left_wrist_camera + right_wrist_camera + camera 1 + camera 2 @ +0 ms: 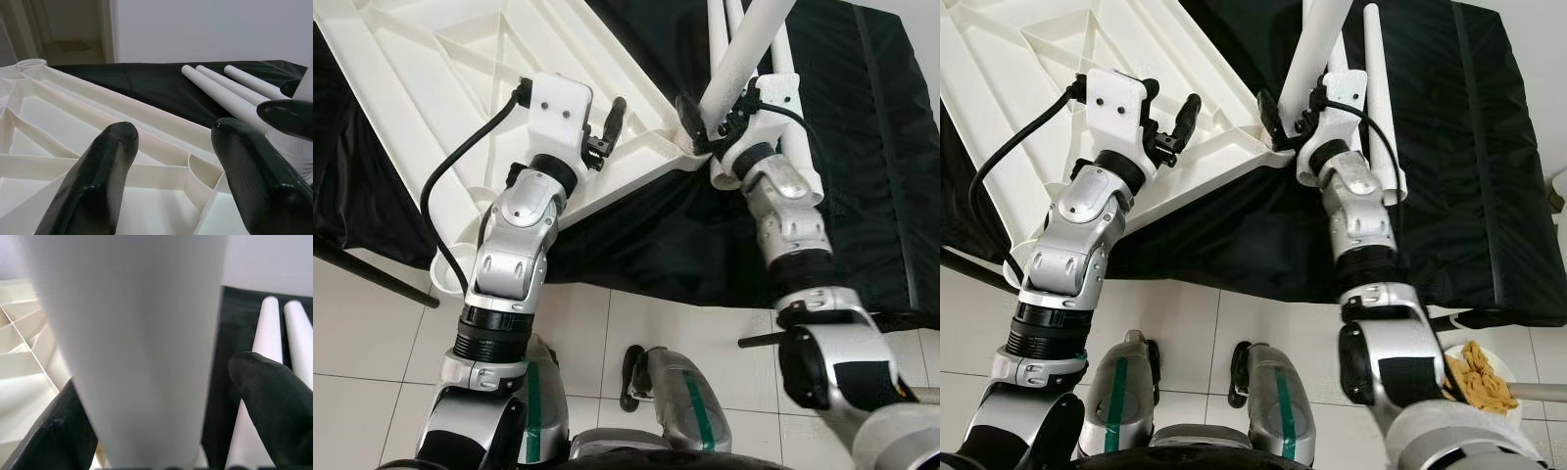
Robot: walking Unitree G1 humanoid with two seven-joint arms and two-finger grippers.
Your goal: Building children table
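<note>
My right gripper (1278, 122) stands open around a white leg (1310, 54) at the tabletop (460, 88) corner; left gripper (607, 132) hovers, fingers spread.

Surface: a black sheet (1489, 186) covered the support.
On it: an overturned white ribbed tabletop (431, 88) at 10 o'clock; loose white legs (1376, 88) at 1 o'clock.
Below: white tiled floor (372, 333).
</note>
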